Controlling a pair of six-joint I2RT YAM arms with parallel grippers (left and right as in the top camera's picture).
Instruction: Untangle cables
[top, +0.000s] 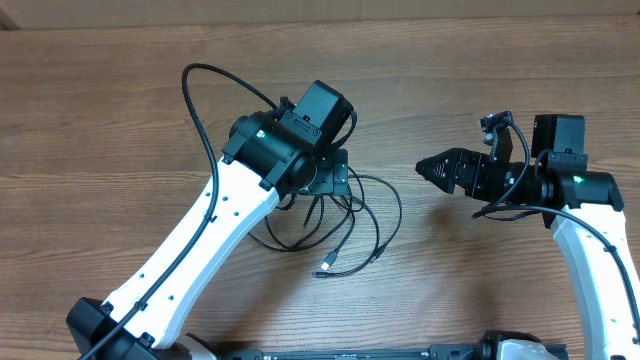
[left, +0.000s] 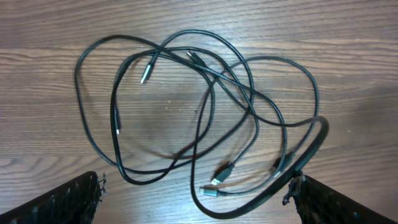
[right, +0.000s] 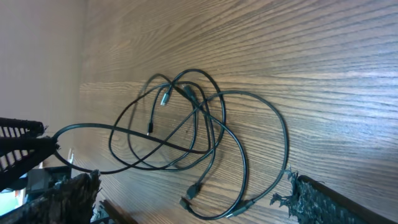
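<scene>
Overhead, the cables (top: 345, 225) lie in one tangled heap on the tabletop (top: 100, 100), the right gripper (top: 430, 167) off to their side. Left wrist view: loops cross repeatedly and no cord is separated, so the work looks barely begun. The left gripper (left: 196, 186) hangs above, jaws wide, a cable loop over one finger. Right wrist view: jaws spread, holding nothing. Only the crossings themselves obstruct.

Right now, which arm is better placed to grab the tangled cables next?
Left. Its open end effector hangs directly above the cables, fingers either side of the tangle. The right end effector, also open, sits off to the side, apart from the pile.
</scene>
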